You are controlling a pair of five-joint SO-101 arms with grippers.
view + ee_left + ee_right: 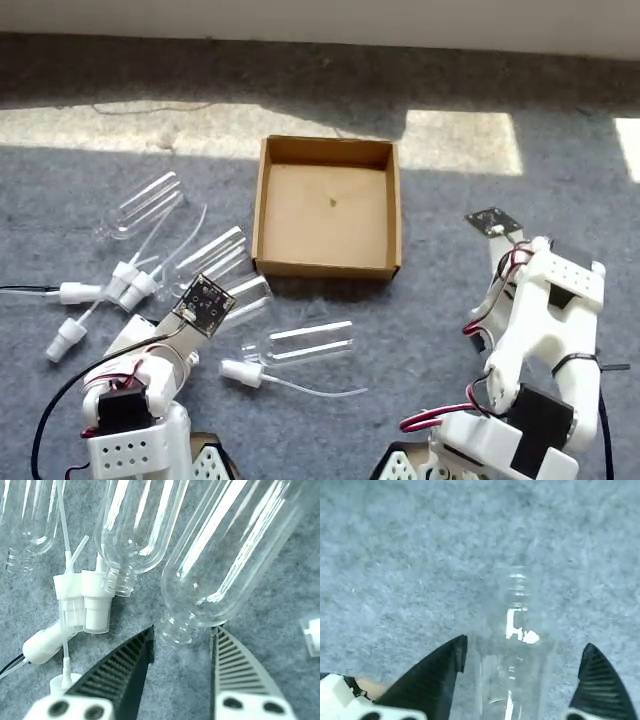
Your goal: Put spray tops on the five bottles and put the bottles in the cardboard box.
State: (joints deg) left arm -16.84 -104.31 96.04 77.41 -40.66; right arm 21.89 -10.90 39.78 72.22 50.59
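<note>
My left gripper (182,631) is open, its fingers on either side of the neck of a clear bottle (220,555) lying on the grey carpet. Two more clear bottles (135,525) (25,520) lie beside it, with white spray tops (87,600) at their necks. My right gripper (526,644) is open wide around another clear bottle (517,630), whose threaded neck points away from it. The cardboard box (328,205) sits open between the left arm (150,370) and the right arm (540,320). One bottle (300,343) and a spray top (242,373) lie in front of the box.
More loose spray tops (75,293) (65,340) with long thin tubes lie at the far left on the carpet. A further bottle (145,205) lies left of the box. A black cable (20,290) runs in from the left edge.
</note>
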